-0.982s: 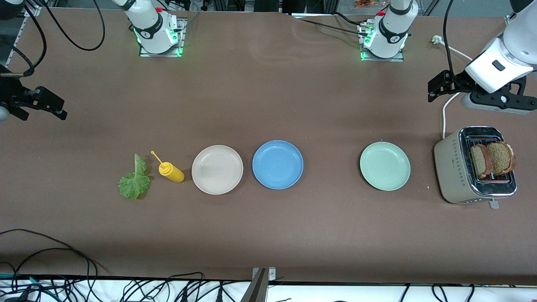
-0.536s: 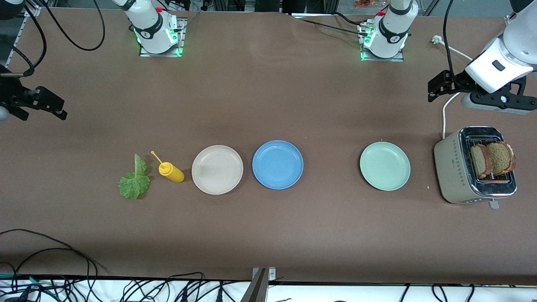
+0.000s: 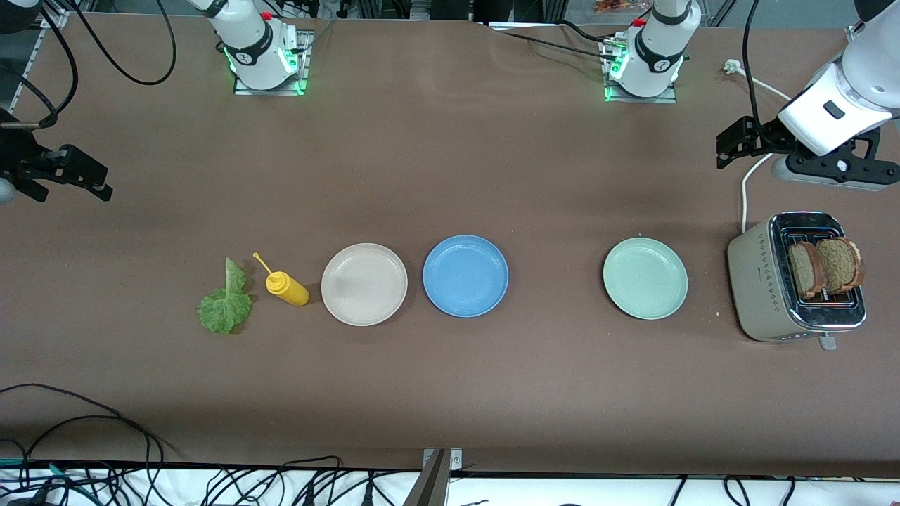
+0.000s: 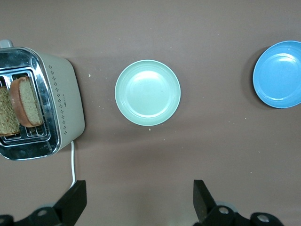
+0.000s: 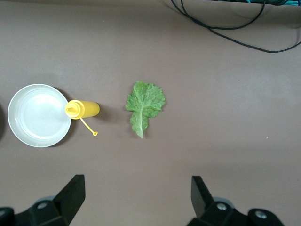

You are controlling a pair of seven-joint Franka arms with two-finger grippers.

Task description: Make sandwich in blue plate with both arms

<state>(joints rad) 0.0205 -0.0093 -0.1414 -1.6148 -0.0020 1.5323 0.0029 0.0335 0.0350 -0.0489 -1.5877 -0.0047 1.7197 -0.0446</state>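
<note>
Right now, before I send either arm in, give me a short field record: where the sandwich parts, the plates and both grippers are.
bread: two brown bread slices upright in the slots of the beige toaster, left arm's end of the table
lettuce: crinkly green lettuce leaf flat on the table, right arm's end, beside the yellow squeeze bottle
target: round blue plate, bare, between the beige-white plate and the pale green plate
left gripper: open, above the table near the toaster
right gripper: open, above the table near the lettuce

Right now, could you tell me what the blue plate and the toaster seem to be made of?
Blue plate: probably matte plastic or melamine; even colour, soft sheen, no sharp glare. Toaster: beige matte body, likely painted metal or plastic; top looks like polished chrome, mirror-bright.
</note>
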